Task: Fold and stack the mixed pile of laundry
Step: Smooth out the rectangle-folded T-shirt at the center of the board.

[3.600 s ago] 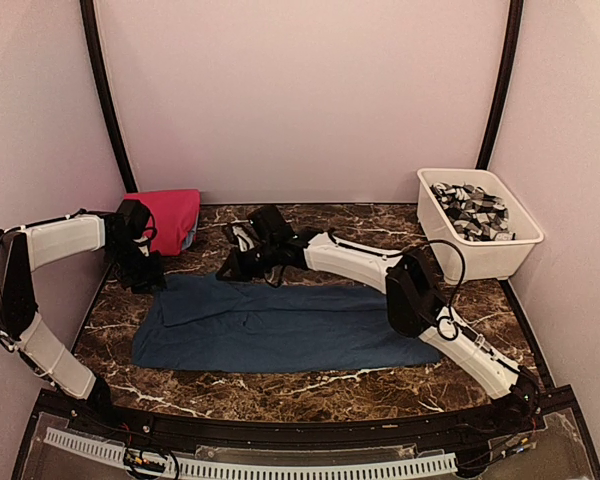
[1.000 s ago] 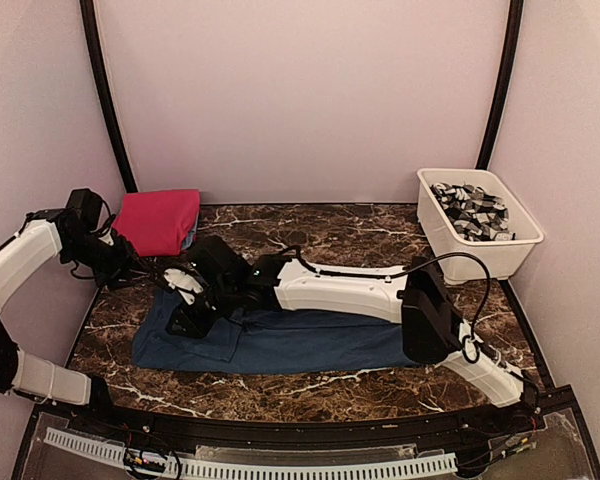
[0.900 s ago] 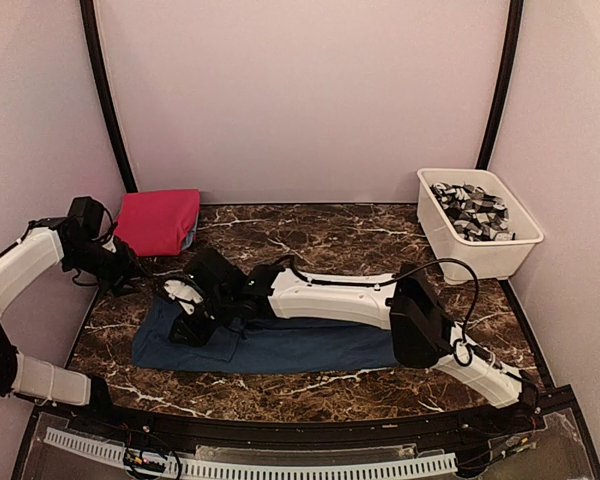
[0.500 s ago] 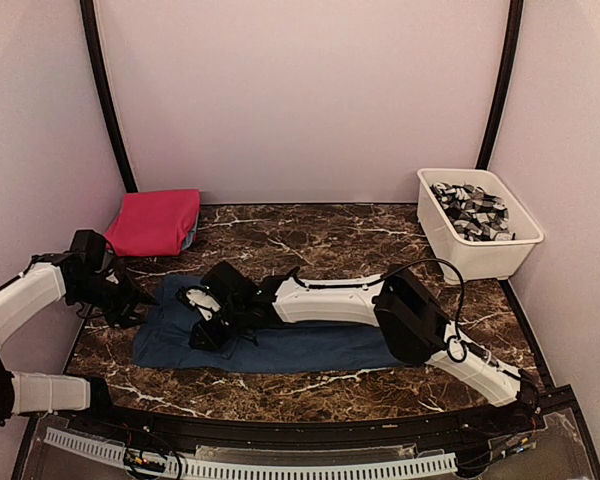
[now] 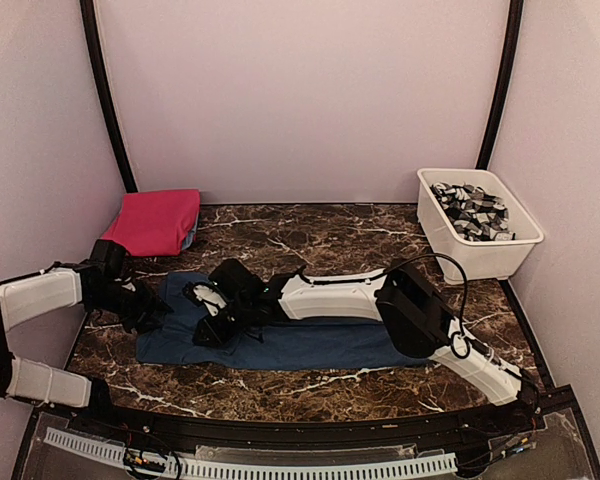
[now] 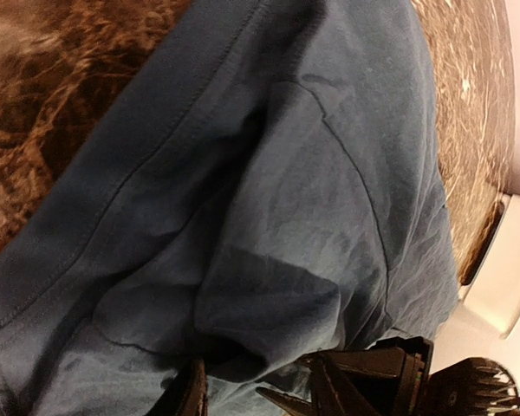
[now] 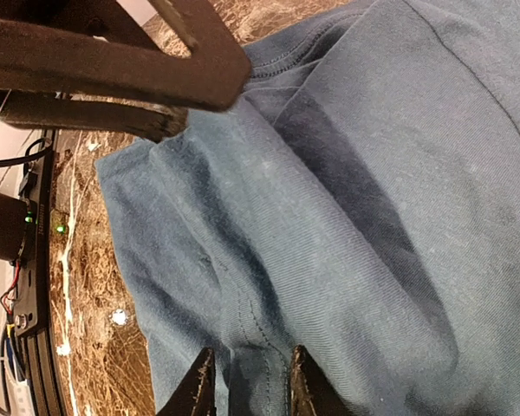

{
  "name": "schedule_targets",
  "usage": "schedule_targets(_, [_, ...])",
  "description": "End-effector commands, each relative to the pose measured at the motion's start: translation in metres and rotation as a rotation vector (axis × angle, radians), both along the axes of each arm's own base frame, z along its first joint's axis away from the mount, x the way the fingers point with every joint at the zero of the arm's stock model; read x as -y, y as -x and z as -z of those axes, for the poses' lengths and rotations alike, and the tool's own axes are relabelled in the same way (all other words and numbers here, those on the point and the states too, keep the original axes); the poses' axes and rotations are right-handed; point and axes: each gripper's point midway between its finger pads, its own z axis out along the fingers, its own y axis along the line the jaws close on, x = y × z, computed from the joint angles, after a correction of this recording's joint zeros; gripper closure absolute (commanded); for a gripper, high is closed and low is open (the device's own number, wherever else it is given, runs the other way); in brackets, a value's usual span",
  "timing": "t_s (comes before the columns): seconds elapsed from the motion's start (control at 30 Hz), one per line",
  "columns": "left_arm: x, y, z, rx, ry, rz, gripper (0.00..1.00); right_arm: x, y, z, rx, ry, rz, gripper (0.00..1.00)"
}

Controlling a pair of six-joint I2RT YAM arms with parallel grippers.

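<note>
Folds of navy garment point(image 6: 286, 173) lie below left end effector point(image 6: 258, 373) grip.

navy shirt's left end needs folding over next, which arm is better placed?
Probably left. The left gripper sits at the shirt's left edge, with cloth below its open fingers. The right arm stretches across the shirt, so it lies in the fold's path.

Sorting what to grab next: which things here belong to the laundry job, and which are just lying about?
Job: navy-blue garment, folded magenta garment, light blue shirt beneath it, grey-and-white patterned cloth, white tub holding that cloth.
Lying about: nothing.
</note>
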Motion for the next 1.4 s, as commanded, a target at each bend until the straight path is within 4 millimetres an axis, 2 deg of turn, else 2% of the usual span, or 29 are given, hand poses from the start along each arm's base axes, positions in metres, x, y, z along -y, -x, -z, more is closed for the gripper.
schedule_targets(0.0, [0.005, -0.003, 0.010, 0.006, 0.003, 0.019, 0.64, 0.001, -0.003, -0.027, -0.007, -0.043, 0.004, 0.73])
schedule_targets(0.1, [0.006, -0.002, 0.013, 0.000, 0.006, 0.018, 0.73, 0.002, -0.004, -0.030, -0.009, -0.048, 0.007, 0.73])
schedule_targets(0.23, [0.007, 0.002, 0.008, 0.009, 0.005, 0.024, 0.76, 0.004, -0.007, -0.033, -0.017, -0.051, 0.010, 0.73])
schedule_targets(0.47, [0.010, 0.028, -0.006, 0.001, 0.014, -0.010, 0.72, 0.004, -0.008, -0.041, -0.016, -0.069, 0.012, 0.72])
schedule_targets(0.7, [0.010, 0.030, -0.006, -0.007, 0.013, -0.009, 0.70, 0.006, -0.007, -0.046, -0.016, -0.076, 0.012, 0.71])
schedule_targets(0.8, [-0.004, 0.035, 0.000, -0.036, -0.072, -0.024, 0.70, 0.007, -0.009, -0.048, -0.006, -0.074, 0.017, 0.71])
schedule_targets(0.93, [-0.021, 0.031, 0.000, -0.023, -0.169, -0.069, 0.69, 0.010, -0.016, -0.037, -0.013, -0.049, 0.043, 0.71])
schedule_targets(1.0, [-0.022, 0.025, 0.003, 0.002, -0.173, -0.071, 0.69, 0.012, -0.019, -0.031, -0.016, -0.037, 0.056, 0.71])
schedule_targets(1.17, [-0.010, 0.008, 0.013, 0.080, -0.128, -0.013, 0.68, 0.016, -0.023, -0.021, -0.028, -0.010, 0.069, 0.71])
schedule_targets(1.23, [-0.001, 0.006, 0.015, 0.104, -0.081, 0.020, 0.67, 0.017, -0.023, -0.019, -0.033, -0.008, 0.069, 0.71])
schedule_targets(1.37, [0.005, 0.009, 0.018, 0.117, -0.044, 0.034, 0.67, 0.018, -0.025, -0.017, -0.038, -0.007, 0.072, 0.72])
